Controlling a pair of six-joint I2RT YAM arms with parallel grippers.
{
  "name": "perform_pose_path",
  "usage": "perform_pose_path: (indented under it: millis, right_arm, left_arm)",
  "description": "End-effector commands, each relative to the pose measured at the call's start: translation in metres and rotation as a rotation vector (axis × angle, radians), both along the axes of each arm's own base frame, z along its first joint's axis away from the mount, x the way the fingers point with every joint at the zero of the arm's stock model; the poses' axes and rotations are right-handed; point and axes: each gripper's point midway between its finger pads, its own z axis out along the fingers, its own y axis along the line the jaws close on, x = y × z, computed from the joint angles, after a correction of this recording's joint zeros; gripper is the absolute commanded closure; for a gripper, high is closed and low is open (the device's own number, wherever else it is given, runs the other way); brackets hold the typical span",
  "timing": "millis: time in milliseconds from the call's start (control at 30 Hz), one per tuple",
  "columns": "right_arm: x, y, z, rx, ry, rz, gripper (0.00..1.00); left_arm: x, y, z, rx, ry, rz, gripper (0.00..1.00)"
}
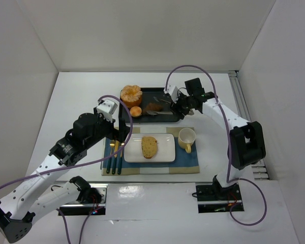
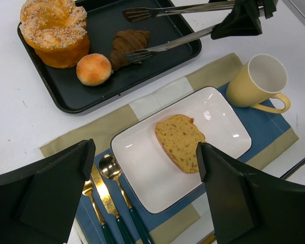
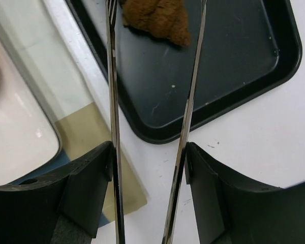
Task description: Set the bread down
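A slice of bread (image 1: 149,147) lies on the white rectangular plate (image 1: 165,153); the left wrist view shows the slice (image 2: 180,142) on the plate (image 2: 142,168) too. My left gripper (image 1: 119,136) hovers open and empty above the plate's left end (image 2: 145,198). My right gripper (image 1: 185,104) holds metal tongs (image 3: 112,101), whose open tips reach over a brown croissant (image 3: 157,18) in the black tray (image 1: 123,116). The tongs (image 2: 168,46) hold nothing.
The tray also holds a large sugared bun (image 1: 131,94) and a small round roll (image 1: 135,112). A yellow mug (image 1: 187,139) stands right of the plate on the blue and tan placemat (image 1: 188,163). Gold cutlery with green handles (image 1: 113,160) lies left of the plate.
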Motion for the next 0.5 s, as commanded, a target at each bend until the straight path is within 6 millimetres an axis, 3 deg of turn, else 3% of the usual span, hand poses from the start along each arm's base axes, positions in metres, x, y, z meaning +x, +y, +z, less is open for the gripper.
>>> perform_pose_path:
  millis: [0,267,333,367,400,467]
  right_arm:
    - [0.034,0.005,0.018,0.030,-0.087,-0.031,0.34]
    - [0.039,0.007,0.000,0.010,-0.009,-0.037,0.36]
    - [0.036,0.003,-0.007,0.001,0.019,-0.034,0.43]
    - [0.038,0.004,-0.003,0.004,0.010,-0.034,0.55]
    - [0.036,0.003,-0.005,0.000,0.022,-0.034,0.60]
    - [0.036,0.001,0.007,0.018,-0.001,-0.035,0.67]
  left_arm:
    - [0.003,0.001,0.012,-0.010,-0.058,0.003,0.00]
    - [0.003,0.001,0.012,-0.003,-0.063,0.000,0.00]
    - [0.003,0.001,0.012,-0.003,-0.063,0.000,0.00]
    - [0.003,0.001,0.012,-0.003,-0.063,0.000,0.00]
    - [0.003,0.001,0.012,-0.003,-0.063,0.000,0.00]
    - [0.004,0.000,0.010,0.003,-0.056,0.000,0.00]
